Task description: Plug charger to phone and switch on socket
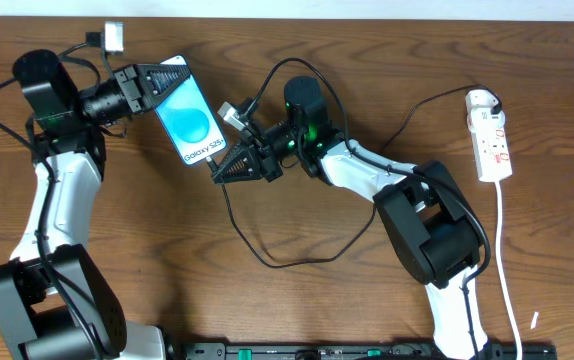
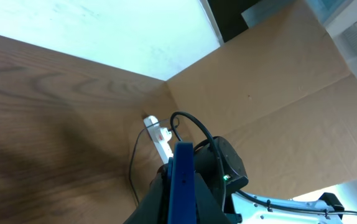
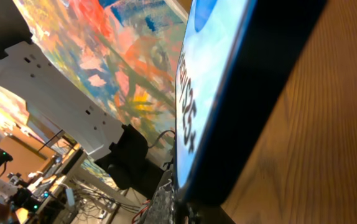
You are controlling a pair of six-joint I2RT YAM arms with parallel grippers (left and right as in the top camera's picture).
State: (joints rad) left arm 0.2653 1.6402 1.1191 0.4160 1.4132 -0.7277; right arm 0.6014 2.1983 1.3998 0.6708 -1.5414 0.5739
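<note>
Overhead view: we see both arms meeting at the phone, left of the middle of the worktop.
Phone: screen lit blue and facing up, held on a slant. It is lifted off the wood.
Left gripper: clamped on the phone's far end, a finger on each face.
Right gripper: jaws pressed together on the free end of the charger, right at the phone's near end. The plug tip is hidden from us.
Charger: its thin black cable loops toward the near edge, then climbs to the socket.
Socket: at the far right, well apart from the phone, its white cord trailing toward us.
Left wrist view: we see the phone edge-on, with the socket beyond it.
Right wrist view: the phone fills the middle of our frame.
</note>
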